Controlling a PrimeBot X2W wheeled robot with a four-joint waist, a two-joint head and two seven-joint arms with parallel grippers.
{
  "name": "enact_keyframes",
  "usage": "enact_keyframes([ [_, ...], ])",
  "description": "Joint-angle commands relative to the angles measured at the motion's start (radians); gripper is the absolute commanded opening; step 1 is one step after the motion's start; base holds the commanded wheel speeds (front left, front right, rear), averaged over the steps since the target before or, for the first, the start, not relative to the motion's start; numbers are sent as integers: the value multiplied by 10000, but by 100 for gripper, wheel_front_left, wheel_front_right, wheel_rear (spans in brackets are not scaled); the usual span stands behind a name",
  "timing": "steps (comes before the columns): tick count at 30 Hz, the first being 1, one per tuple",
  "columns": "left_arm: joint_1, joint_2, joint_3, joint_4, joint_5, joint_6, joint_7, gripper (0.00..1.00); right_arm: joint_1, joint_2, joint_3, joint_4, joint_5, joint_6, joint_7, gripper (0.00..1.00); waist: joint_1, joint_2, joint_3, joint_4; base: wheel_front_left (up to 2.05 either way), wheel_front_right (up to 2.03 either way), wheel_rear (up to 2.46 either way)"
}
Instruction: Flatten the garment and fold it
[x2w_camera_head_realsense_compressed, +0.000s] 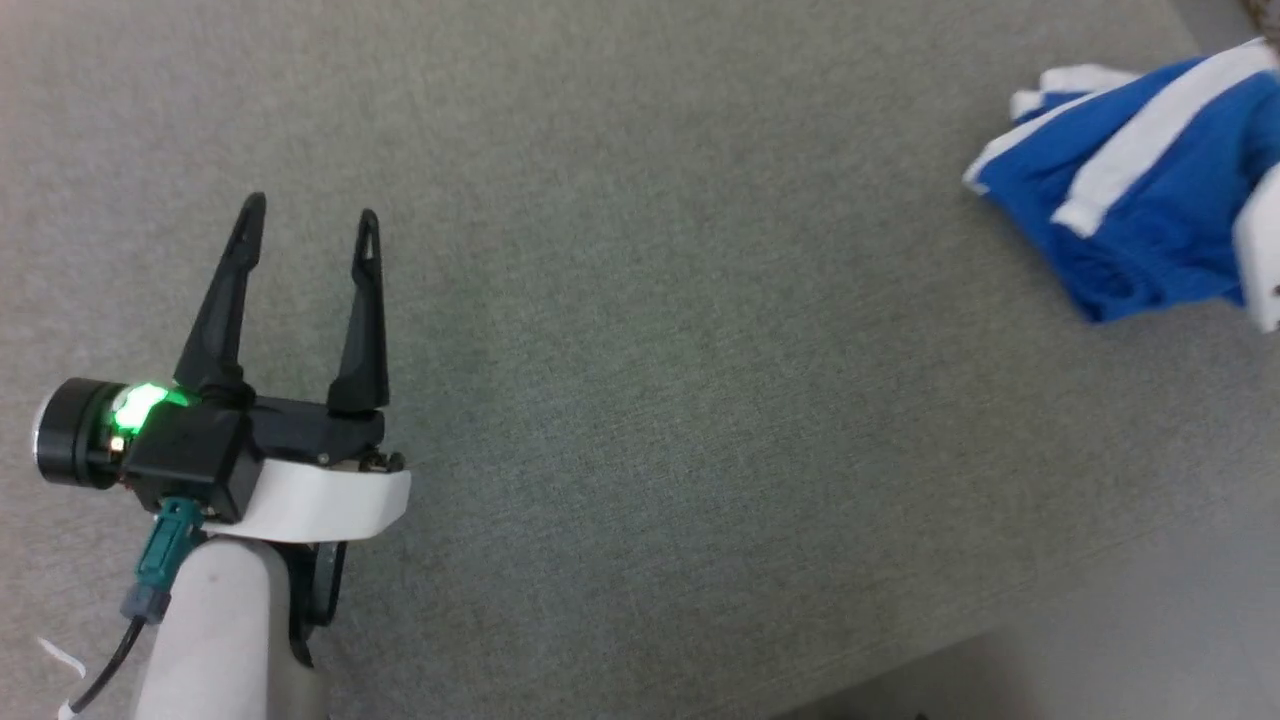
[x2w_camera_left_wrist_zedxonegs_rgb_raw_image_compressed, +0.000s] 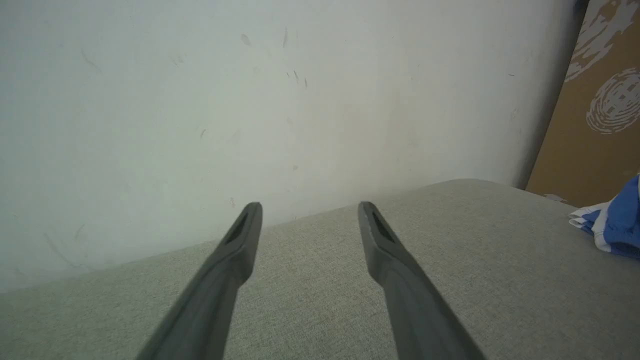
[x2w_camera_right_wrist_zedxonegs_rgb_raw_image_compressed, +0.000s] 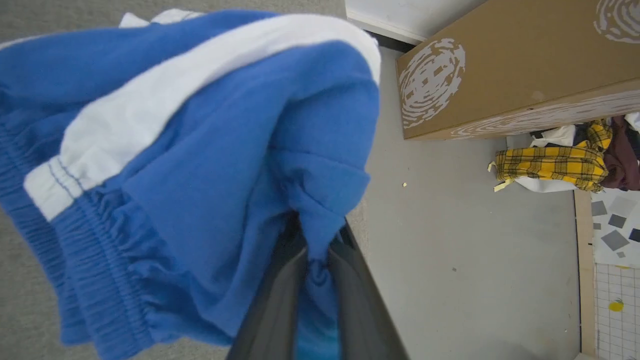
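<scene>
Right jaws: almost together, pinched on a bunched fold of the garment (x2w_camera_right_wrist_zedxonegs_rgb_raw_image_compressed: 200, 150). The cloth wraps the tips, so you do not see them. From the pinch the fabric spreads up and to the left in the right wrist view, with the white band (x2w_camera_right_wrist_zedxonegs_rgb_raw_image_compressed: 150, 105) running across it on a slant.

The garment is crumpled, not flat, and sits at the far right of the grey bench (x2w_camera_head_realsense_compressed: 640, 400), near its edge. Whether it rests there or hangs clear, you cannot tell.

Left jaws: wide apart and empty, over bare bench at the lower left of the head view. The garment lies to their right, well apart.

Judgement: the right arm is nearer. It is about to open its jaws and let the garment go.
</scene>
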Motion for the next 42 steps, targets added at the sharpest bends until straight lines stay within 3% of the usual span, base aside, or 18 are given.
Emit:
enact_keyframes([
  [1, -133, 100, 14, -86, 63, -21, -37, 100, -252, -107, -203, 178, -127, -23, -129, 0, -3, 0, 995, 137, 0, 0, 0],
  [5, -191, 171, 12, -222, 77, 24, -9, 100, -665, -277, -1115, 905, -636, -23, -455, 0, -3, 0, 1295, 429, 0, 0, 0],
  [6, -199, 186, 13, -233, 67, 29, -9, 100, -730, -277, -1317, 1079, -767, -23, -500, 7, -3, 0, 1327, 488, 0, 0, 0],
  [7, -206, 189, 3, -237, 55, 35, -10, 100, -762, -300, -1485, 1268, -897, -23, -461, 100, -3, 0, 1355, 563, 0, 0, 0],
  [12, -180, 120, -19, -96, -53, 117, -21, 100, -866, -256, -2327, 1724, -1469, -23, -691, 100, -3, 0, 1129, 807, 0, 0, 0],
  [17, -54, -78, 0, 180, -318, 221, -39, 100, -940, -174, -2738, 1356, -1385, -23, -1279, 100, -3, 0, 269, 982, 0, 0, 0],
  [21, 6, -276, 28, 296, -560, 304, -44, 100, -893, 52, -2945, 255, -891, -23, -2234, 100, -3, 0, -663, 1305, 0, 0, 0],
  [28, 318, -510, 286, 761, -939, 520, -45, 100, 351, 677, -2050, -3002, 738, -23, -4075, 100, -3, 0, -2190, 2117, 0, 0, 0],
  [33, 505, -645, 553, 1033, -1346, 662, -46, 100, 1583, 1787, -2497, -4930, 1340, -23, -5315, 100, -3, 0, -2857, 2606, 0, 0, 0],
  [42, 674, -787, 628, 1524, -1549, 973, -46, 100, 4058, 4443, -2929, -6241, 151, -23, -6942, 100, -3, 0, -3623, 3243, 0, 0, 0],
])
